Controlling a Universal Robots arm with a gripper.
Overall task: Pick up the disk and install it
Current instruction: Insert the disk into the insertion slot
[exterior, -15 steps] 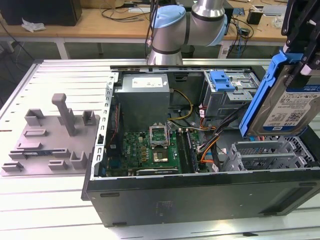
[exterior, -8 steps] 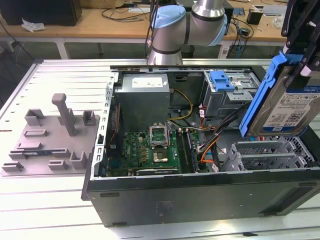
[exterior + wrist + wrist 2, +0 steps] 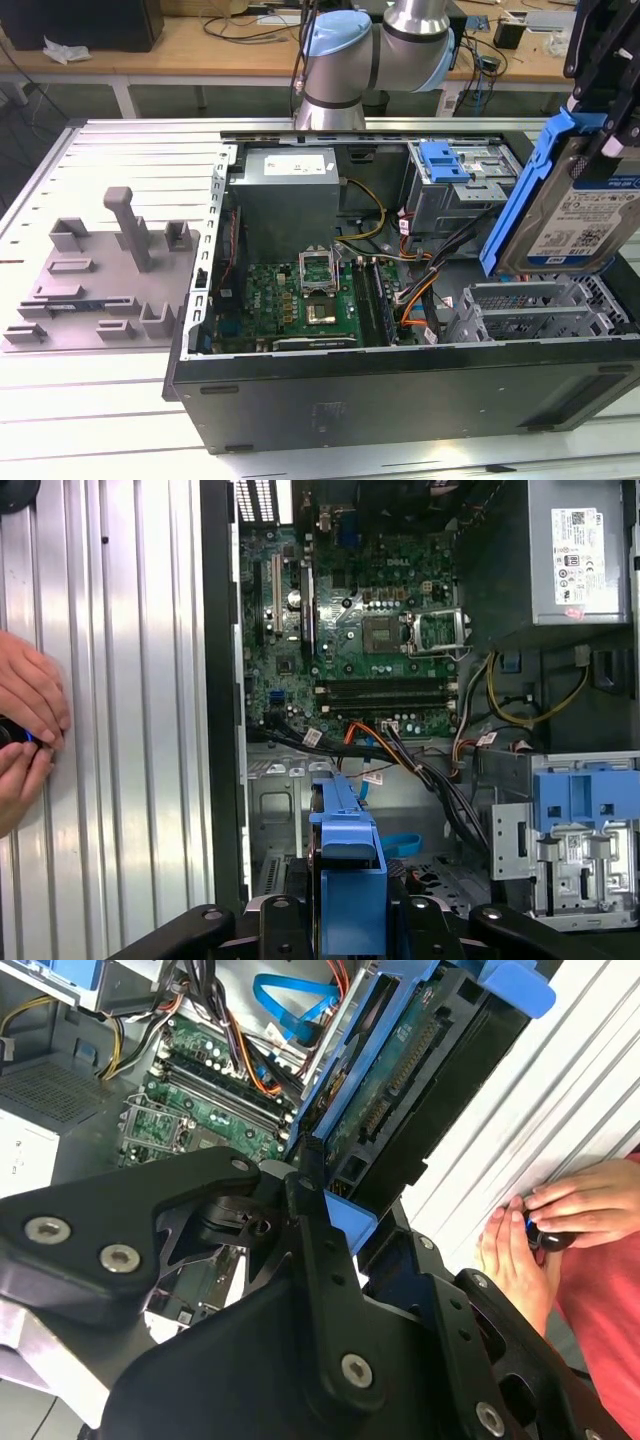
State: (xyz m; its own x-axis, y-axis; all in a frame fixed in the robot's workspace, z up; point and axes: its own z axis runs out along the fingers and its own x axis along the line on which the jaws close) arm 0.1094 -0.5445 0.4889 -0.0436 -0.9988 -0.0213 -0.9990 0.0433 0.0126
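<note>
In the exterior view the end effector is clamped on the tilted disk above the drive cage at the exterior view's right; the second wrist view shows that grip, and the first wrist view shows nearby cables that might snag it.

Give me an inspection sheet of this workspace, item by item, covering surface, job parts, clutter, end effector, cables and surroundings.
Surface: slotted metal table, carrying an open computer case.
Job's things: disk in its blue carrier, lifted and tilted above the case's drive cage.
Clutter: grey fixture plate with blocks, at the exterior view's left.
Grippers: end effector clamped on the disk.
Cables: orange, black and yellow wires inside the case.
Surroundings: a person's hands by the case; wooden bench behind.
</note>
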